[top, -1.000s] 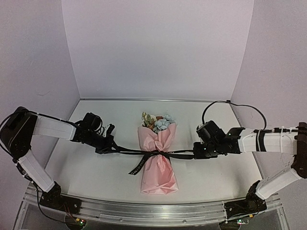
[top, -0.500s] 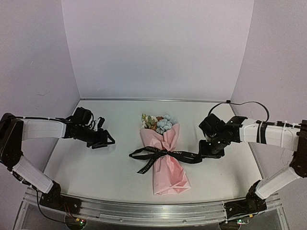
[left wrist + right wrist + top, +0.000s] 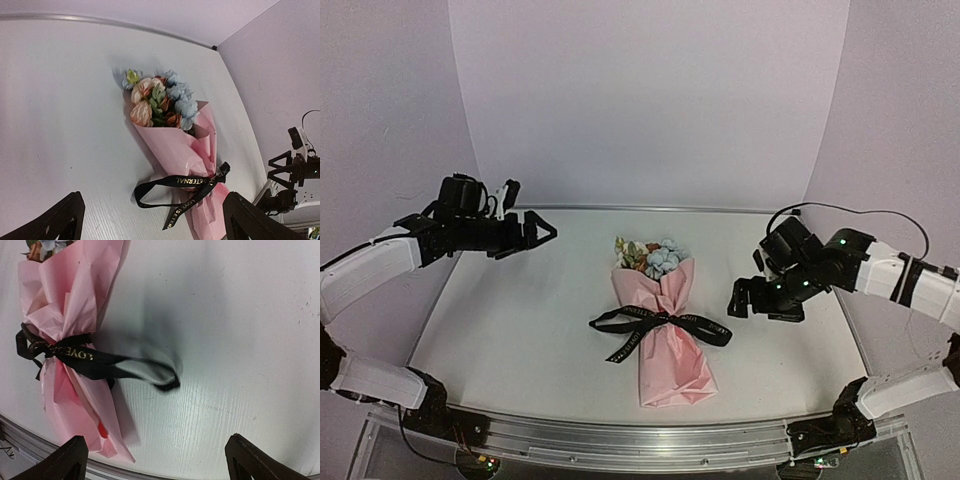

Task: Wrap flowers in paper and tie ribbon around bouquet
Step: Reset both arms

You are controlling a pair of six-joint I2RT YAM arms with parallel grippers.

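Note:
The bouquet lies on the white table, a pink paper (image 3: pixel 668 340) cone with the flowers (image 3: pixel 648 256) at its far, open end. The black ribbon (image 3: pixel 660 322) is tied round its waist, with loops and tails lying loose on both sides. My left gripper (image 3: pixel 532 222) hovers open at the back left, well away from the bouquet. My right gripper (image 3: pixel 748 285) hangs open just right of the ribbon's right loop. The left wrist view shows the flowers (image 3: pixel 160 100), paper (image 3: pixel 187 150) and lettered ribbon (image 3: pixel 187 181) beyond the empty left gripper (image 3: pixel 152 225). The right wrist view shows the paper (image 3: pixel 75 285) and ribbon (image 3: pixel 95 359) past the empty right gripper (image 3: pixel 155 460).
Pale walls close the table (image 3: pixel 520 330) at the back and both sides. A metal rail (image 3: pixel 640 440) runs along the near edge between the arm bases. A black cable (image 3: pixel 860 215) arcs over the right arm.
Both grippers opened and let go of the ribbon ends. The left arm rose and drew back to the far left; the right lifted slightly. The ribbon slackened into loops and the bouquet shifted a little right.

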